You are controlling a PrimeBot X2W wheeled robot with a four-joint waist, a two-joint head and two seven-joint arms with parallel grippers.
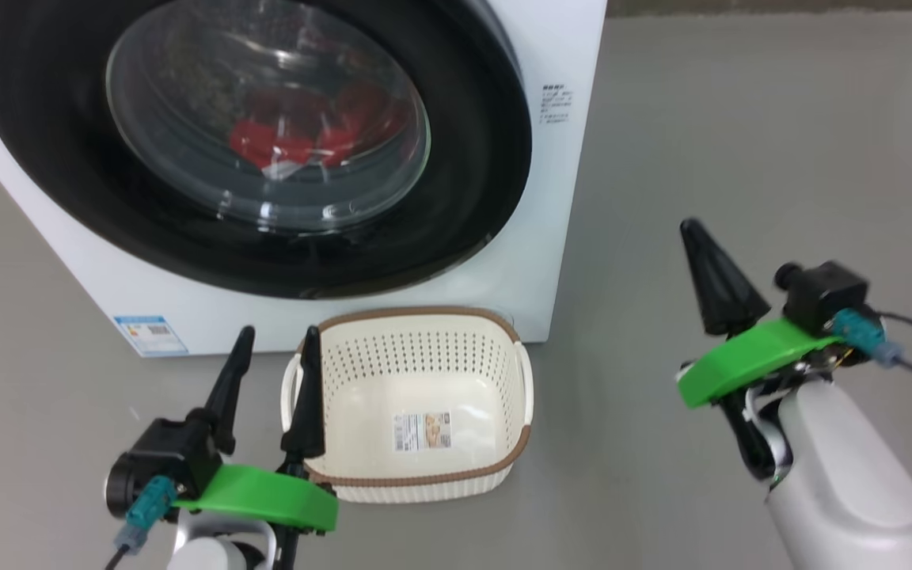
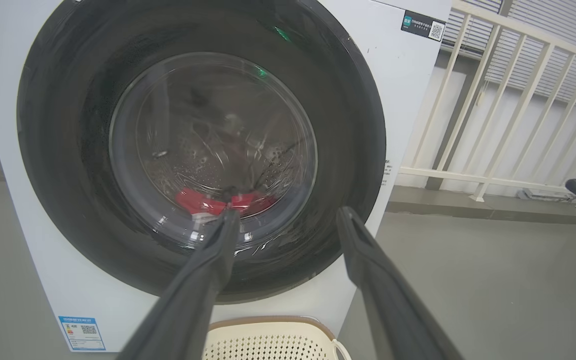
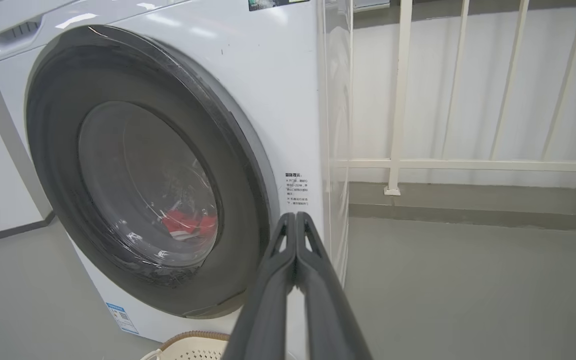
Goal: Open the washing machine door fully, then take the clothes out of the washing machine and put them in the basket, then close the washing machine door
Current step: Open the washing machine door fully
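Observation:
The white washing machine (image 1: 559, 198) stands ahead with its black-rimmed round door (image 1: 472, 198) shut flat against the front. Red clothes (image 1: 290, 138) lie in the drum behind the glass, also seen in the left wrist view (image 2: 203, 200) and the right wrist view (image 3: 185, 222). The cream basket (image 1: 456, 467) sits empty on the floor just before the machine. My left gripper (image 1: 275, 339) is open beside the basket's left handle, holding nothing. To the right of the machine and apart from it, my right gripper (image 1: 693, 229) is shut with nothing between its fingers (image 3: 295, 235).
Grey floor (image 1: 741, 142) spreads to the right of the machine. A white railing (image 2: 508, 100) runs along a raised kerb behind and to the right. A blue sticker (image 1: 149, 334) marks the machine's lower left corner.

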